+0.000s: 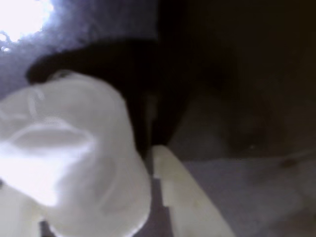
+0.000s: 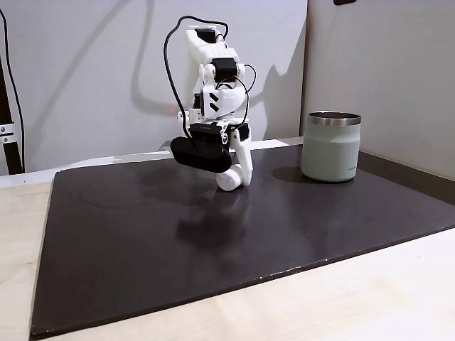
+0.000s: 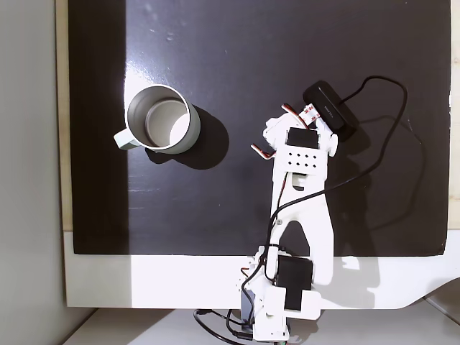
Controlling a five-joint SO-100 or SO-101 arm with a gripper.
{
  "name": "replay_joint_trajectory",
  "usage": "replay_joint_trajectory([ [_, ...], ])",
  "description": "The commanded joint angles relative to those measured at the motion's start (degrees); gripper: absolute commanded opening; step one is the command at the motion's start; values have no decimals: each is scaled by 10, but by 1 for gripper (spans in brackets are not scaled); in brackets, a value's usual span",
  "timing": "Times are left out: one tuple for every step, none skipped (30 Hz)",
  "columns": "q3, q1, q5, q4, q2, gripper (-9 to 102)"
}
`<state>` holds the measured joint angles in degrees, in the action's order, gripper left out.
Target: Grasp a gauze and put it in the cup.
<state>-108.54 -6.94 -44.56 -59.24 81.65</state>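
Note:
The white gauze (image 1: 64, 158) looms large at the left of the wrist view, pressed against a cream finger (image 1: 182, 202). In a fixed view from the side my gripper (image 2: 232, 177) reaches down to the black mat (image 2: 142, 241), closing on the gauze (image 2: 227, 181), which sits at mat level. The sage-green cup (image 2: 330, 148) with a steel rim stands upright well to the right of it. From above, the gripper (image 3: 277, 133) covers the gauze, and the cup (image 3: 123, 139) stands open-mouthed to its left.
A black camera (image 2: 202, 155) with a cable rides on the wrist beside the gripper. The mat lies on a pale wooden table (image 2: 370, 298). White walls (image 2: 85, 78) stand behind the arm and the cup.

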Motion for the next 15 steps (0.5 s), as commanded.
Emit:
replay_joint_trajectory([
  [29,3,11,7,1,13],
  [29,2,16,9,1,10],
  [29,2,21,11,1,6],
  [29,0,25,12,2,2],
  [29,0,29,13,3,0],
  [29,-1,31,13,4,0],
  [29,-1,32,12,5,0],
  [29,-1,33,11,6,0],
  [29,-1,35,10,8,0],
  [32,-1,38,5,11,0],
  [35,-1,43,-1,17,0],
  [41,-1,50,-10,25,0],
  [52,0,58,-21,34,0],
  [66,1,68,-37,45,0],
  [83,4,76,-55,55,0],
])
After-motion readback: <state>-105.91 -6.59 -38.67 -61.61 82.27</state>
